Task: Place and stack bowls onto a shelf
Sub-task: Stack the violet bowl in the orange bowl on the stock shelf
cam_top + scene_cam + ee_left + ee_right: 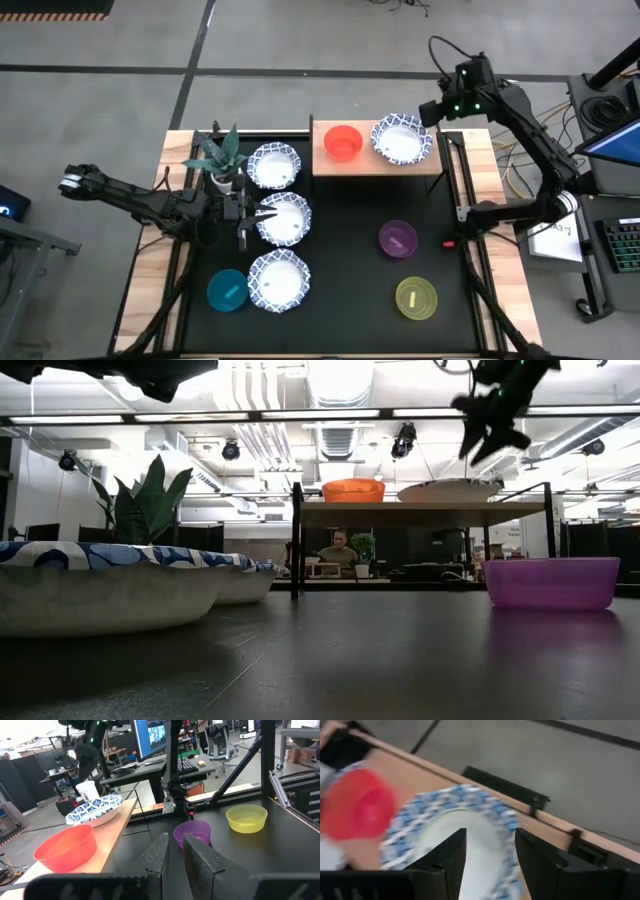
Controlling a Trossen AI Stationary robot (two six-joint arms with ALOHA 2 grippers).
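Black tabletop (340,270) with wooden edges fills the high view, and at its twelve o'clock edge stands the shelf (320,160), a light-wood board already carrying the red bowl (343,142) and, just beside it toward three o'clock, one white bowl with a blue rim (402,138). Directly over that bowl's far rim hangs the right gripper (447,108); the right wrist view shows its fingers spread apart with the bowl lying free between and below them, so it appears to have let go. Three more blue-rimmed bowls run in a column at about nine o'clock: one by the potted plant (222,155), the middle bowl (283,220), and the nearest one (279,281) with the teal bowl (227,290) just beside it. The left gripper (241,218) lies level at the middle bowl's nine o'clock rim, pointing toward three o'clock, fingers only narrowly parted and holding nothing that can be seen. That bowl is my guess for the next pick, and the left arm is much the nearer. The purple bowl (397,238) and the yellow-green bowl (416,298) sit toward four o'clock, closer to the right arm.
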